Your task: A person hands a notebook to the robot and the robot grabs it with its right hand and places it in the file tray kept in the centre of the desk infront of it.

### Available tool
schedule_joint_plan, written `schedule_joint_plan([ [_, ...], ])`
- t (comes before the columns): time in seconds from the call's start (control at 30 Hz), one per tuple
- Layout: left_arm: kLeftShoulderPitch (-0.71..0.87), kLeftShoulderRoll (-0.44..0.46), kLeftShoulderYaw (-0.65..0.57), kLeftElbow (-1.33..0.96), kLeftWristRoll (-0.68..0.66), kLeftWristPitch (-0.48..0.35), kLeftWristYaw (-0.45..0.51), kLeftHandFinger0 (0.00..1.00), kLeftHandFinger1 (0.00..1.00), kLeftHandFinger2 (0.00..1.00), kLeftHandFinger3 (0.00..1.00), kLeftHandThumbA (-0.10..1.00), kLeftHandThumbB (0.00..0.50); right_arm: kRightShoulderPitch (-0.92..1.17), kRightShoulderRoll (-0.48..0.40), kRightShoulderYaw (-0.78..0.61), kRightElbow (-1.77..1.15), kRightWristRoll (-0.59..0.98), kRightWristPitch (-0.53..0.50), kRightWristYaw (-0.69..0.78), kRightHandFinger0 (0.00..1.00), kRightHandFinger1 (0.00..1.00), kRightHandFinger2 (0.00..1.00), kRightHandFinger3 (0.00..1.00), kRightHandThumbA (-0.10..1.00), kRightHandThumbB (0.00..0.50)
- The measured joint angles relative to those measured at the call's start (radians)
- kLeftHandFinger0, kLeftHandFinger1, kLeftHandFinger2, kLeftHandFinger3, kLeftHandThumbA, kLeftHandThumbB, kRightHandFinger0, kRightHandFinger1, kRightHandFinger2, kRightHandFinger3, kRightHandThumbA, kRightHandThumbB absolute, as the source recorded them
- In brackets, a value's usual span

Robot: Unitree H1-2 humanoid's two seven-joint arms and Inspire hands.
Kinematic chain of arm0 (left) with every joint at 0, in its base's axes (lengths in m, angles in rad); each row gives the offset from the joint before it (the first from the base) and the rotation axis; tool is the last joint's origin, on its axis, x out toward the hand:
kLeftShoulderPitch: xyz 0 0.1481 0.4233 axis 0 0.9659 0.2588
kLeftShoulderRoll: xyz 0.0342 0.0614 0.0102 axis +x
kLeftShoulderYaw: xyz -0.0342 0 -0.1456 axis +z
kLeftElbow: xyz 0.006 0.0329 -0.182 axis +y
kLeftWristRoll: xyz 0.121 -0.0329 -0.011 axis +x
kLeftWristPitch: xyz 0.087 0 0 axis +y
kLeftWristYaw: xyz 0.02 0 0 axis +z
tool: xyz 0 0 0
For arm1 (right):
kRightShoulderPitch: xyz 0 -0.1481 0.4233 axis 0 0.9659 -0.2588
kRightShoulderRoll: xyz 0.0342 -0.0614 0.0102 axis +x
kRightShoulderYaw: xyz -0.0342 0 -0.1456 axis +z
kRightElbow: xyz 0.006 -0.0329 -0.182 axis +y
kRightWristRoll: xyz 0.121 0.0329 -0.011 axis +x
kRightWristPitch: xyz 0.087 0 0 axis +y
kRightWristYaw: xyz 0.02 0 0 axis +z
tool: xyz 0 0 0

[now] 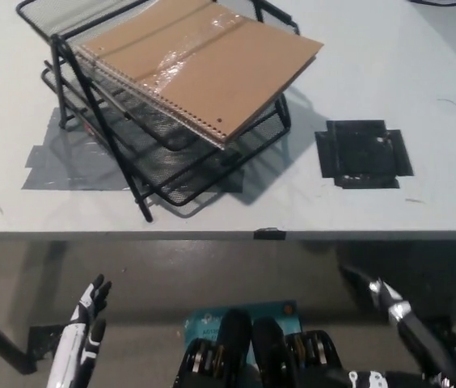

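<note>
The brown spiral-bound notebook [200,69] with its glossy strip lay atop the black mesh file tray [171,182], well up-left of the empty, spread-fingered right hand [398,323]; the left hand [86,327] hung open below.

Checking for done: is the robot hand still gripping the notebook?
No. The notebook lies on the tray; the right robot hand hangs below the desk edge.
</note>
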Motion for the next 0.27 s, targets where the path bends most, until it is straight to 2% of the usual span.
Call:
schedule_joint_plan([
  [0.03, 0.001, 0.002, -0.005, 0.0, -0.002, -0.001, -0.005, 1.0, 1.0, 1.0, 1.0, 1.0, 0.459, 0.015, 0.028, -0.008, 0.026, 0.012, -0.015, -0.003, 1.0, 1.0, 1.0, 1.0, 1.0, 0.42],
  [0.07, 0.003, 0.004, -0.013, 0.0, -0.004, -0.002, -0.012, 1.0, 1.0, 1.0, 1.0, 1.0, 0.459, 0.03, 0.065, -0.018, 0.073, 0.025, -0.032, -0.007, 1.0, 1.0, 1.0, 1.0, 1.0, 0.42],
  [0.1, 0.006, 0.005, -0.017, 0.0, -0.006, -0.002, -0.016, 1.0, 1.0, 1.0, 1.0, 1.0, 0.456, 0.039, 0.089, -0.021, 0.112, 0.031, -0.045, -0.009, 1.0, 1.0, 1.0, 1.0, 1.0, 0.363],
  [0.17, 0.017, 0.004, -0.024, 0.0, -0.012, -0.003, -0.022, 1.0, 1.0, 1.0, 1.0, 1.0, 0.454, 0.052, 0.129, -0.023, 0.194, 0.039, -0.068, -0.011, 1.0, 1.0, 1.0, 1.0, 1.0, 0.329],
  [0.27, 0.035, 0.005, -0.027, 0.0, -0.016, -0.003, -0.026, 1.0, 1.0, 1.0, 1.0, 1.0, 0.444, 0.05, 0.16, -0.023, 0.294, 0.045, -0.096, -0.01, 1.0, 1.0, 1.0, 1.0, 1.0, 0.335],
])
